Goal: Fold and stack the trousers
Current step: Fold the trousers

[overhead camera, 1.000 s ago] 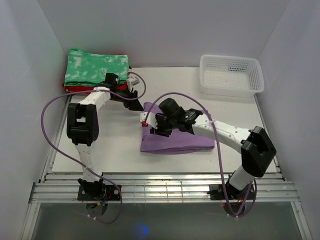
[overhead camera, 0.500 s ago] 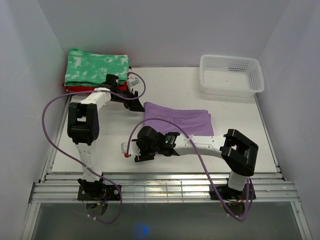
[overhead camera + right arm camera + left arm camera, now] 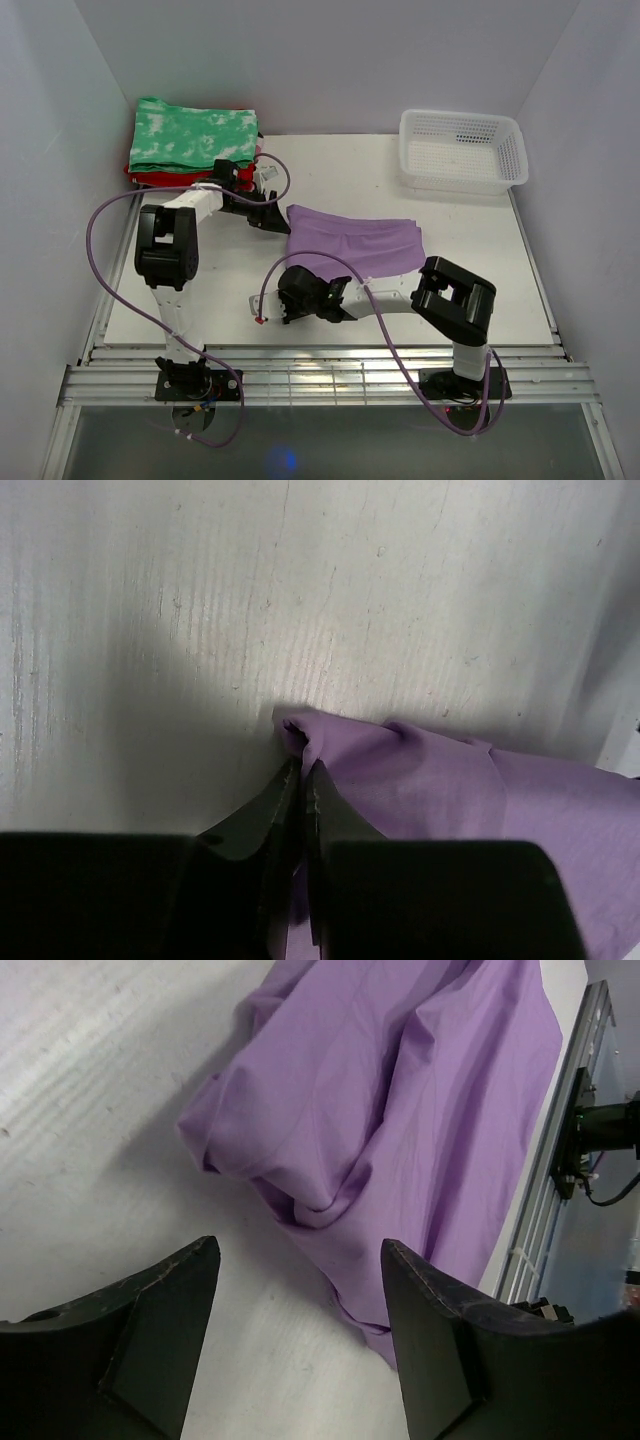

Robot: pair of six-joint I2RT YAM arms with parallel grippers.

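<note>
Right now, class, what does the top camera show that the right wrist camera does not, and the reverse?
Only the top view: the white basket, the green-and-white folded garment and the left gripper. Only the right wrist view: the right gripper pinched shut on a corner of the trousers. Both: the purple trousers and the table.

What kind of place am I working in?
Probably a lab test cell: plain white walls box in the table, with a plastic basket and folded garments staged near the trousers.

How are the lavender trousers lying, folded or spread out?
Folded: the trousers lie as one compact layered rectangle, no separate legs showing; the left wrist view shows doubled edges.
</note>
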